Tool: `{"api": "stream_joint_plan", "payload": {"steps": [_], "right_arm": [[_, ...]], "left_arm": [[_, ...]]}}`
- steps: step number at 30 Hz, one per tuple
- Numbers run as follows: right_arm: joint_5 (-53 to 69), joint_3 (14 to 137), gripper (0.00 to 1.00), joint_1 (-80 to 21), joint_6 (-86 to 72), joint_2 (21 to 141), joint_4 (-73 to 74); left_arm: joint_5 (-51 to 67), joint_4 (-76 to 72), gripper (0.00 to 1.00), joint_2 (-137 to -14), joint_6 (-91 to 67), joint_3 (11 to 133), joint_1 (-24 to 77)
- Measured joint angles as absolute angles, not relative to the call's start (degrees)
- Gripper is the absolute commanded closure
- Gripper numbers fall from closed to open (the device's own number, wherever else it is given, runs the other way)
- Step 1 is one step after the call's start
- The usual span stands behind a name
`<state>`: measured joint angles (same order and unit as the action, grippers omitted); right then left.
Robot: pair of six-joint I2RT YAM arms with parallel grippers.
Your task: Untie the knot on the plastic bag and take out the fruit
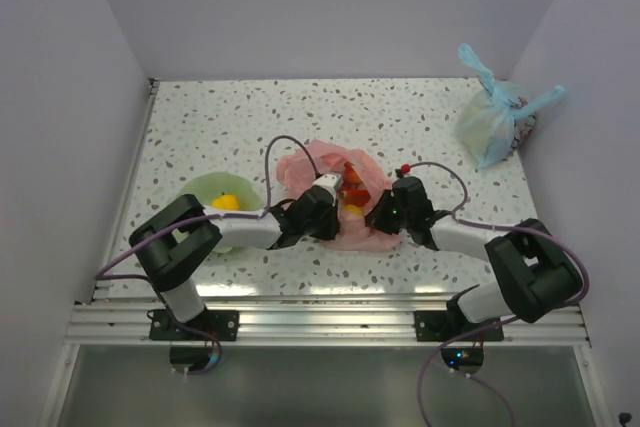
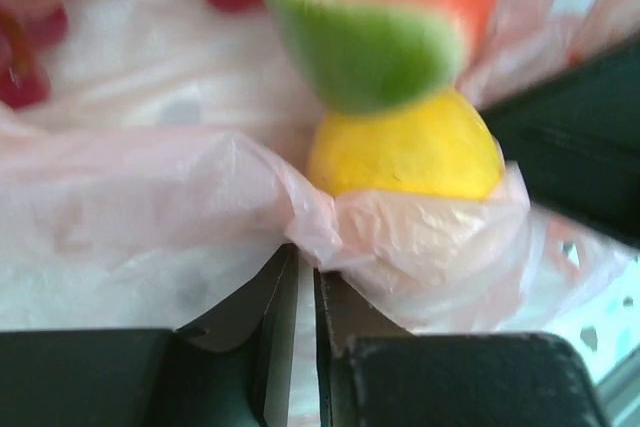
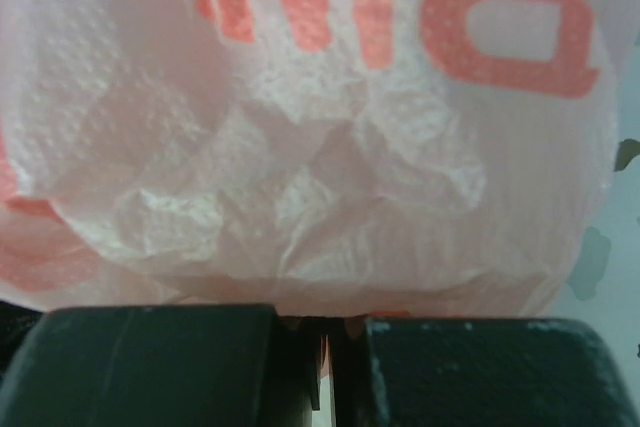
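Note:
The pink plastic bag (image 1: 318, 165) lies open at the table's middle. Inside it the left wrist view shows a watermelon slice (image 2: 390, 17) on top of a yellow fruit (image 2: 410, 152), with dark red grapes (image 2: 28, 59) to the left. My left gripper (image 1: 340, 209) is shut on a fold of the bag's film (image 2: 300, 227) in front of the yellow fruit. My right gripper (image 1: 378, 217) is shut on the bag's right side; its view is filled by pink film with red print (image 3: 300, 147). No knot shows.
A green bowl (image 1: 200, 192) with a yellow fruit (image 1: 226, 202) in it stands left of the bag, beside my left arm. A tied light blue bag (image 1: 495, 117) sits at the back right corner. A small red piece (image 1: 405, 167) is part of the cable fitting on my right gripper.

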<state>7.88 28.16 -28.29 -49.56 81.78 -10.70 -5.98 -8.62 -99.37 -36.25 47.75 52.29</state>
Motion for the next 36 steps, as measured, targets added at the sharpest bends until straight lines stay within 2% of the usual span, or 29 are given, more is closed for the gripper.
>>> {"api": "stream_joint_plan", "payload": {"steps": [5, 7, 10, 16, 25, 29, 36], "right_arm": [[6.87, 28.6, 1.0, -28.8, -46.94, 79.75, -7.42], [6.5, 28.42, 1.0, -28.86, -46.04, 77.95, -6.17], [5.54, 28.27, 1.0, -28.86, -44.66, 75.5, -4.75], [5.08, 28.12, 1.0, -28.86, -42.76, 74.87, -3.42], [4.43, 27.68, 1.0, -28.86, -42.15, 74.83, -3.33], [4.16, 27.68, 1.0, -28.86, -42.11, 74.81, -3.25], [4.12, 27.68, 1.0, -28.86, -42.19, 74.81, -3.22]], "left_arm": [[-5.26, -7.2, 0.74, -90.8, -37.93, 41.21, 53.63], [-5.61, -5.65, 0.65, -86.56, -38.24, 40.99, 54.35], [-6.2, -4.08, 0.56, -82.59, -38.46, 43.51, 54.96], [-7.16, -3.22, 0.5, -85.84, -38.35, 54.54, 54.89], [-8.64, 0.4, 0.5, -94.3, -36.86, 58.7, 56.16], [-9.19, 2.79, 0.64, -95.09, -36.67, 58.39, 57.65], [-9.3, 2.74, 0.67, -95.83, -36.86, 55.94, 59.29]]}}
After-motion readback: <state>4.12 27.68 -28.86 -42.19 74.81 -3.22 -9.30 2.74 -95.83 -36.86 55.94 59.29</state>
